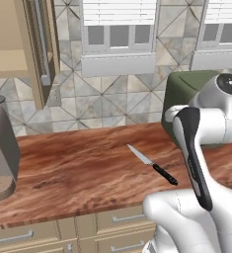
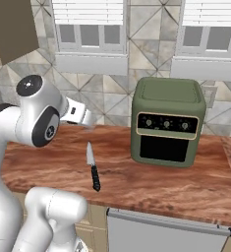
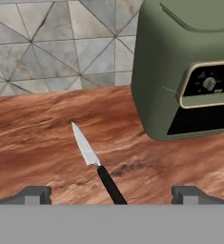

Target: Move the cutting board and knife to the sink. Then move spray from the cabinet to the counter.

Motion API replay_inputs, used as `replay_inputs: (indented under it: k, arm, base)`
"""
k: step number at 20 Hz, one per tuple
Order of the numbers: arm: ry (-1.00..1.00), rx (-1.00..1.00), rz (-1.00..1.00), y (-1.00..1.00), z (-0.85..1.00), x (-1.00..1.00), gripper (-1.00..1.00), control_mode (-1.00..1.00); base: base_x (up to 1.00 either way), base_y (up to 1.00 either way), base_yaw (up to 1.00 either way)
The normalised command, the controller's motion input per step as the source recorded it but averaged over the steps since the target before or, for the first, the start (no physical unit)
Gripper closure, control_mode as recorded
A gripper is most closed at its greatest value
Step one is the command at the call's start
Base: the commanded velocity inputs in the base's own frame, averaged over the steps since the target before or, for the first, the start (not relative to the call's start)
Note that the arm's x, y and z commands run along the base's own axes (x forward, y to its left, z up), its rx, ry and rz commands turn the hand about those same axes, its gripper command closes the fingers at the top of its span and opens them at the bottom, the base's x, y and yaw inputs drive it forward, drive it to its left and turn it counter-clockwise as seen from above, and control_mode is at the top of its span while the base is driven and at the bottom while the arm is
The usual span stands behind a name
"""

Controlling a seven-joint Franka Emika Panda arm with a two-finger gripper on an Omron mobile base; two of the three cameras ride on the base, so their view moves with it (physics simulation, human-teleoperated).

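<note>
Reddish-brown wood grain runs the length of the tabletop (image 1: 78, 173), with beige drawer fronts (image 1: 23, 236) beneath and a wall of grey diamond-patterned tiles (image 1: 112, 99) behind it, under two shuttered windows (image 2: 90, 29).

On this tabletop lies the knife (image 1: 152, 164), flat and alone, its silver blade pointing toward the wall and its black handle toward the front edge. In the right base view the knife (image 2: 93, 172) sits left of a green countertop oven (image 2: 168, 120), clearly apart from it. The oven has a row of knobs above a dark door.

At the far left of the left base view stands a taupe coffee machine (image 1: 1, 148), well apart from the knife. Above it hangs the tan wall cabinet (image 1: 11, 49), its door (image 1: 41, 47) swung open with a long metal bar handle; the part of its shelf that can be seen is bare.

From the hand view, the pincer (image 3: 111, 195) is released, its two dark fingertips (image 3: 35, 194) set wide apart, one to either side of the knife's handle (image 3: 111, 186) and raised above the wood. Nothing is between them in a grip. The blade (image 3: 85, 145) slants up and left, with the oven (image 3: 185, 71) just beyond to the right.
</note>
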Motion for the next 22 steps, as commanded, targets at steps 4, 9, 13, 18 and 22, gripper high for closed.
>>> replay_inputs:
  k: [4,9,13,18,22]
  arm:
    - [0.1,0.0,0.0,0.0,-0.39,-0.18,-1.0,-1.0]
    - [0.14,0.0,0.0,0.0,-0.38,-0.15,-1.0,-1.0]
    - [0.14,0.0,0.0,0.0,-0.28,-0.1,-1.0,-1.0]
    - [0.02,0.0,0.0,0.0,-0.09,-0.1,-1.0,-1.0]
    - [0.01,0.0,0.05,0.0,-0.02,-0.11,-1.0,-1.0]
  base:
    - [0.0,0.0,0.0]
    - [0.0,0.0,0.0]
    - [0.0,0.0,0.0]
    - [0.0,0.0,0.0]
    - [0.0,0.0,0.0]
